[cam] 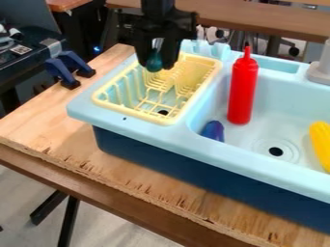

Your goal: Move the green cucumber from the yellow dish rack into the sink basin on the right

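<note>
The black gripper (157,54) hangs over the back part of the yellow dish rack (165,117), its fingers pointing down. Between its fingers it is shut on a small dark teal object (154,63), whose rounded lower end shows above the rack. The rack sits in the left side of the light blue toy sink (122,118). In the basin to the right, a red squeeze bottle (242,91) stands upright. A purple-blue object (213,130) lies by the basin's left wall, partly hidden by the rim. A yellow object (322,144) leans at the basin's right.
The sink unit stands on a wooden table (48,128). Blue and black clamps (61,70) are at the table's left edge. A grey faucet (321,71) rises at the sink's back right. Behind is another wooden table (277,25).
</note>
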You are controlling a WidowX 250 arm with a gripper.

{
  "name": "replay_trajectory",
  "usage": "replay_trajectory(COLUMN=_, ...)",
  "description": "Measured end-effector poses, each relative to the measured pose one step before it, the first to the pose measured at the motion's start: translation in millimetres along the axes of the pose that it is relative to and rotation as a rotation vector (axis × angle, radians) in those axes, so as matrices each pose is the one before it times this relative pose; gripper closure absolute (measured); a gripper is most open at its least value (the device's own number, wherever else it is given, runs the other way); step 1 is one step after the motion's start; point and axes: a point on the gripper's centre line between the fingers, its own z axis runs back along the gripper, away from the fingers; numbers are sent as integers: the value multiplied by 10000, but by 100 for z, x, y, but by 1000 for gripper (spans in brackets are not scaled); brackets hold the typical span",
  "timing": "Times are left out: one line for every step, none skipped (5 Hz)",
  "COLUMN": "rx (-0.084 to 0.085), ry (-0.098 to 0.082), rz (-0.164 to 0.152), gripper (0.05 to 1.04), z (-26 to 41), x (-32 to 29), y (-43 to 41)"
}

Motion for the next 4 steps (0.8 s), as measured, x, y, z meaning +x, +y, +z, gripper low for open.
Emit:
replay_trajectory(rx=-740, ry=3, rz=293, gripper=568, z=-126, x=-442, y=-2957)
replay_trajectory(rx=-491, ry=125, rz=-33, gripper=568, z=-349, x=-2600, y=-3623)
replay_trajectory(rx=489, ry=357, rz=-645, gripper=568, z=-188, x=-2463, y=-2476)
replay_trajectory(rx=435, ry=183, rz=-314, gripper=568, z=-272, x=-1148, y=-1095)
